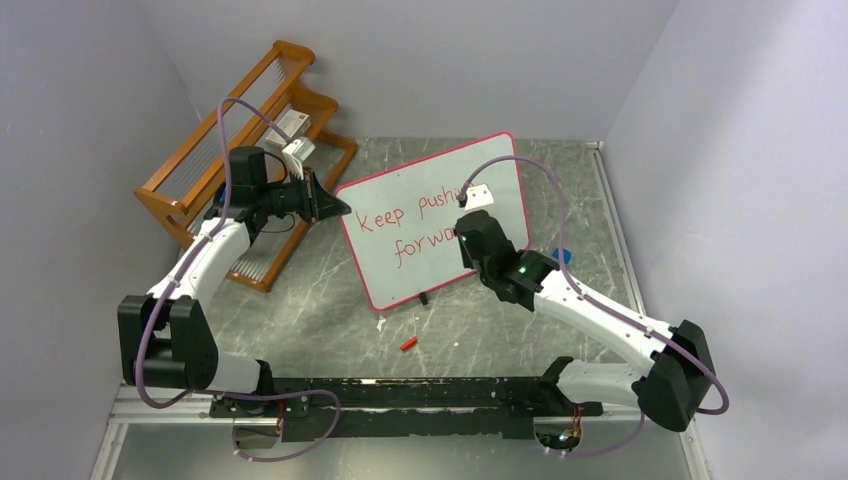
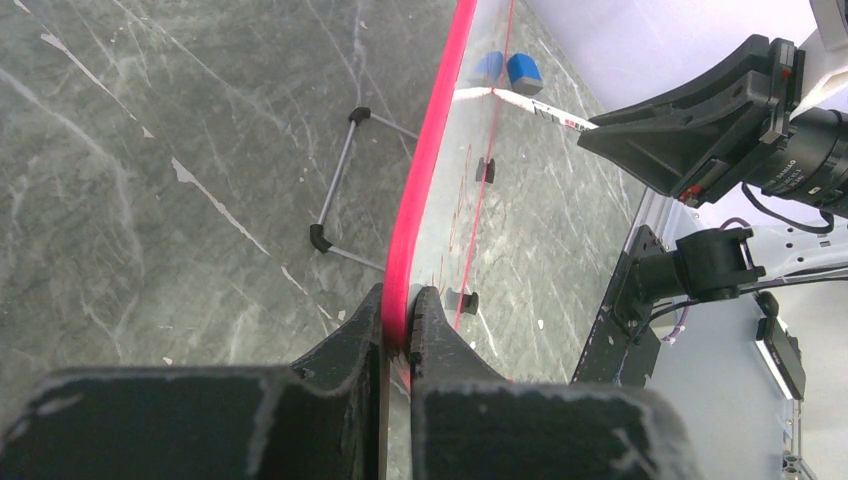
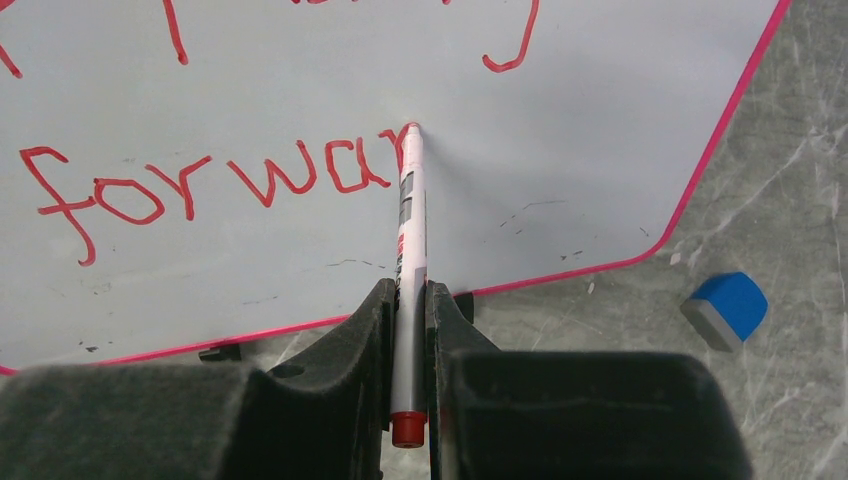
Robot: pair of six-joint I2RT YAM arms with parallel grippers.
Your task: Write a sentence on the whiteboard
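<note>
The whiteboard stands tilted on the table with a red-pink frame. Red lettering on it reads "Keep push…" above "forwar"; the right arm hides the ends of both lines. My left gripper is shut on the board's left edge; the left wrist view shows its fingers pinching the red frame. My right gripper is shut on a white marker with a red end. The marker tip touches the board right after "forwar".
A wooden rack stands at the back left with small white boxes on it. A red marker cap lies on the table in front of the board. A blue eraser lies right of the board. The board's black feet rest behind it.
</note>
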